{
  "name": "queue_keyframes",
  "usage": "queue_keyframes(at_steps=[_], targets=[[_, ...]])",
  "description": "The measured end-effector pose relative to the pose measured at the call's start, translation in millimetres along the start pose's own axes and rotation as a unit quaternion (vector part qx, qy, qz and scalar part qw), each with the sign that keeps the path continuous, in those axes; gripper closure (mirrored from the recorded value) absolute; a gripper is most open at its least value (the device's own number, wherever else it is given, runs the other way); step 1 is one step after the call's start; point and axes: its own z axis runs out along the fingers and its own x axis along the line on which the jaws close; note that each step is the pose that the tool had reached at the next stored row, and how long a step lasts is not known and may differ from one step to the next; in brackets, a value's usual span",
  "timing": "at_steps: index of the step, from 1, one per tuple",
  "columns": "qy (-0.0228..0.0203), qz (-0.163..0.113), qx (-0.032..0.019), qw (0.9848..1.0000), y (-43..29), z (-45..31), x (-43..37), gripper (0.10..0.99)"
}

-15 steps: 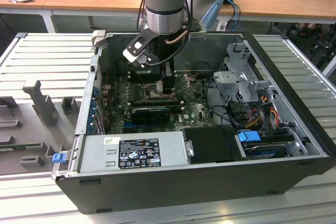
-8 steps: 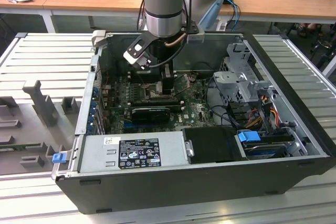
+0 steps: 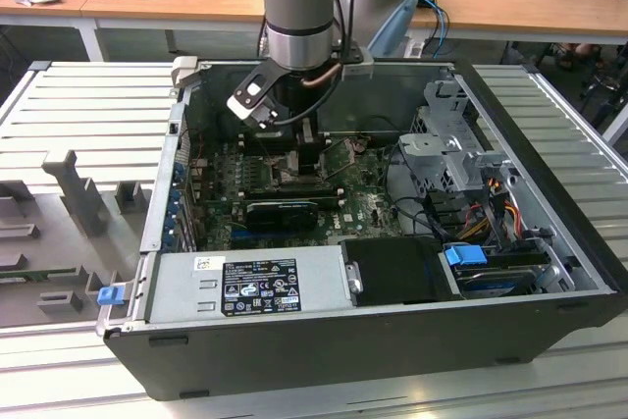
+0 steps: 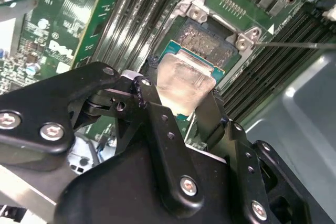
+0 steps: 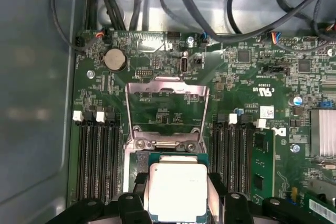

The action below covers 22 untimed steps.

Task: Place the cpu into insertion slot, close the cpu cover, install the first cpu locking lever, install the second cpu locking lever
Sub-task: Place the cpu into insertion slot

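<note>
My gripper (image 4: 181, 95) is shut on the cpu (image 4: 185, 80), a small square chip with a pale silver face and green edges, one black finger (image 4: 157, 124) on each side. The chip hangs over the near part of the insertion slot (image 4: 207, 38), whose shiny contact field shows beyond it; whether the chip touches the slot I cannot tell. In the first wrist view the cpu (image 5: 177, 190) sits between the fingers (image 5: 231, 203), and the cpu cover (image 5: 168, 88), a silvery frame with a square cut-out, stands swung open beyond the slot. In the exterior view the gripper (image 3: 294, 159) reaches down into the open computer case.
Long black memory slots (image 5: 97, 156) flank the socket on both sides. A thin metal lever rod (image 4: 294, 45) sticks out beside the socket. Also in the case are a black graphics card (image 3: 285, 211), a grey power supply (image 3: 245, 287), a drive cage (image 3: 451, 144) and cables (image 5: 210, 19).
</note>
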Motion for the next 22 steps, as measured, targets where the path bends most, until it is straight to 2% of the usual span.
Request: queue_keyframes(at_steps=[10, 13, 15, 22], targets=[[0.0001, -0.001, 0.0, 1.0, -7.5, 12.3, 7.0, 0.557], [0.0002, -0.001, 0.0064, 1.0, -7.7, 15.8, 7.1, 0.557], [0.0004, 0.0, 0.0125, 0.9999, -7.4, 18.6, 7.1, 0.557], [-0.0004, 0.012, 0.013, 0.9998, -4.2, 23.4, 7.1, 0.557]])
